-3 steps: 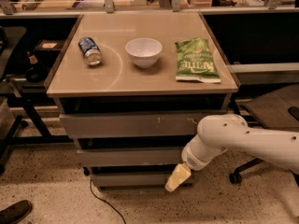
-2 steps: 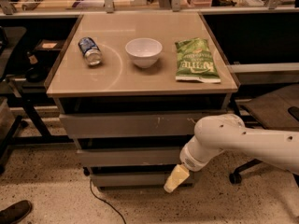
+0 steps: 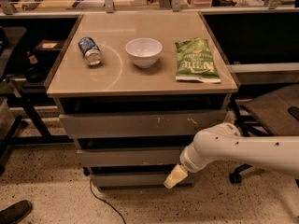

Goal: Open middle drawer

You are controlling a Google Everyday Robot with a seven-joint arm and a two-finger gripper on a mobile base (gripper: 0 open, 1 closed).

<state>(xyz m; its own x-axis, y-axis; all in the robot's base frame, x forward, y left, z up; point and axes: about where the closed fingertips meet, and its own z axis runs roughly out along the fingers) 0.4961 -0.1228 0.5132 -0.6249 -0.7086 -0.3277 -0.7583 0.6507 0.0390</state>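
Jaws of the gripper (image 3: 175, 176), parted or not I cannot tell, hang just below the middle drawer (image 3: 128, 157), whose smooth handleless front likely needs hooking at its top edge.

The white arm (image 3: 243, 148) reaches in from 3 o'clock, with the gripper (image 3: 174, 177) down low, pointing toward 7 o'clock.

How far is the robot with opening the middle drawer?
Done: nothing yet. The middle drawer looks shut, and none of its inside shows. In hand: the gripper is low at the right, in front of the bottom drawer, just below the middle one. Left: reach the middle drawer's front, catch it and pull it out.
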